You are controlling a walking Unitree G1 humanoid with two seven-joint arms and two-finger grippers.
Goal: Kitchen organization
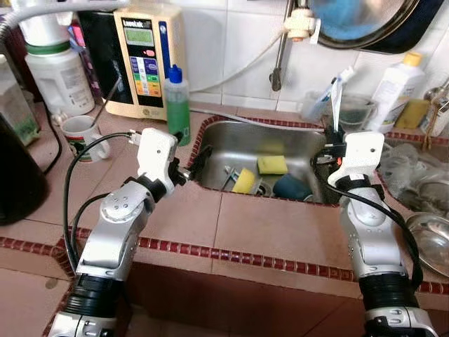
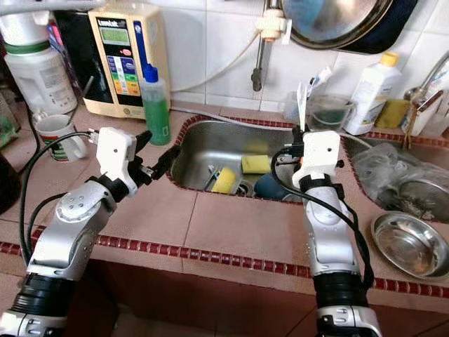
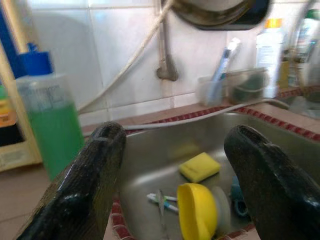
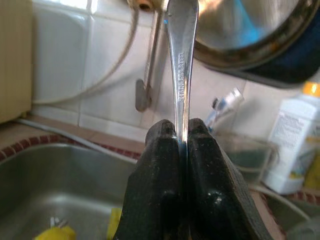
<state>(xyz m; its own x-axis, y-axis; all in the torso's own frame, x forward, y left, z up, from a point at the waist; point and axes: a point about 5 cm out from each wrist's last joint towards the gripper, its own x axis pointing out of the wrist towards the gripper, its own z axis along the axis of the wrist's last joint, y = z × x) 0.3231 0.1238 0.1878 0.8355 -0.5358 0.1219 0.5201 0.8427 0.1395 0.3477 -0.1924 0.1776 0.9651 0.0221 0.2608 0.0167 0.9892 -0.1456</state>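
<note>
The right hand (image 4: pixel 182 137) pinches a metal utensil (image 4: pixel 181 55), probably a spoon, upright over the sink (image 1: pixel 231 140). The left hand (image 3: pixel 175 165) hovers wide apart, empty. A sponge (image 1: pixel 272 164) and yellow cup (image 1: pixel 244 181) remain in the sink; most tidying is left.

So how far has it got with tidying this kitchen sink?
One item is out: the right gripper is shut on a metal utensil handle held upright above the sink. The left gripper is open at the sink's edge. A sponge, yellow cup and cutlery remain inside.
</note>
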